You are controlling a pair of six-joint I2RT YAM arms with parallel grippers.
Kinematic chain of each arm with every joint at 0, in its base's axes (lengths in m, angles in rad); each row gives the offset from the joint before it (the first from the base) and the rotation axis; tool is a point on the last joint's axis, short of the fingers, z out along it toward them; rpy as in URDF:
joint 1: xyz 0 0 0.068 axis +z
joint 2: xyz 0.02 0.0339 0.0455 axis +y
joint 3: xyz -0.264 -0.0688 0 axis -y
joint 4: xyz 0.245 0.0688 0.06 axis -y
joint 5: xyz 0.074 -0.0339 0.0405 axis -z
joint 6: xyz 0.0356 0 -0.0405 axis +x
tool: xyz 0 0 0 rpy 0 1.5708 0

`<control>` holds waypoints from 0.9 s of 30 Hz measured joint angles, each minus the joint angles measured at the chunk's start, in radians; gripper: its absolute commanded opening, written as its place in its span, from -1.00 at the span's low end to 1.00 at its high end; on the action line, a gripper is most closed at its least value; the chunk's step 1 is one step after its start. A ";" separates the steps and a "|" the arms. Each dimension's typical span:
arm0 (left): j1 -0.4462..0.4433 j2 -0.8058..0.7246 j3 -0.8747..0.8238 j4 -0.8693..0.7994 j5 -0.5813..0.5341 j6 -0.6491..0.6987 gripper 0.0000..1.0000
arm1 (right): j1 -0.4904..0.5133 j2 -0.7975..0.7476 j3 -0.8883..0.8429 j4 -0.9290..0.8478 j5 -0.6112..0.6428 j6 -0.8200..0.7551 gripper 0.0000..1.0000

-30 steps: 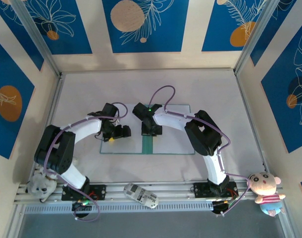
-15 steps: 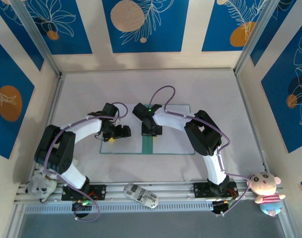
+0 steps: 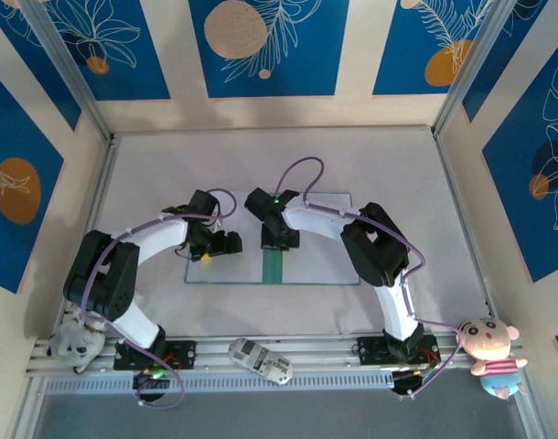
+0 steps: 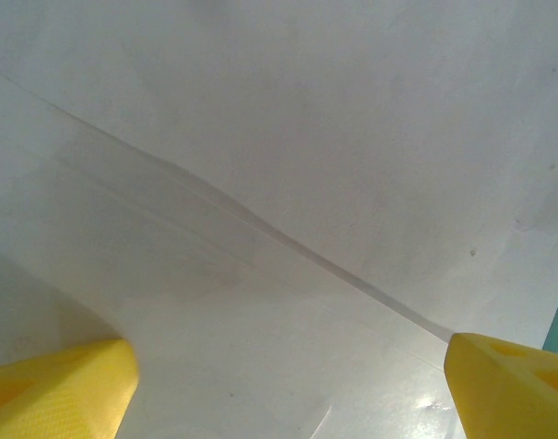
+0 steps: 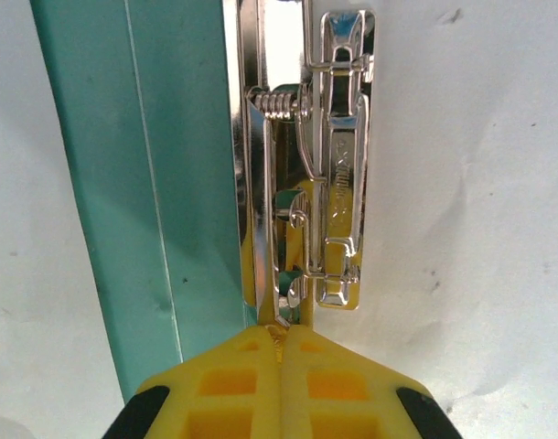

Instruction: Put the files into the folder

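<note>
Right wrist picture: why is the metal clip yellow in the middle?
Right wrist view: the shiny clip seems to mirror the yellow right gripper below it; left wrist view: a shadow lies across the white paper, with a small glare spot low down.

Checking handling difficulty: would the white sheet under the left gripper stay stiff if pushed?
Probably not: the sheet looks thin and lies flat, so it would likely buckle or slide. Its edge barely rises, so pinching seems hard.
</note>
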 measured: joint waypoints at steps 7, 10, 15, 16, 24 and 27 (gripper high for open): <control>0.000 0.000 0.000 0.001 0.003 0.000 0.79 | 0.000 0.000 0.006 -0.018 0.000 0.000 -0.95; 0.000 0.000 0.000 0.002 0.004 0.000 0.79 | 0.000 0.000 0.010 -0.024 -0.001 0.000 -0.95; 0.000 0.000 0.000 0.002 0.005 0.000 0.80 | 0.000 0.000 0.018 -0.040 -0.005 0.000 -0.87; 0.000 0.000 0.000 0.002 0.005 0.000 0.79 | 0.000 0.000 0.022 -0.044 -0.006 0.000 -0.84; 0.000 -0.001 0.000 0.002 0.005 0.000 0.80 | -0.006 0.000 0.062 -0.095 -0.011 -0.016 -0.57; 0.000 -0.001 0.000 0.002 0.006 0.000 0.80 | -0.015 0.000 0.076 -0.128 -0.009 -0.023 -0.45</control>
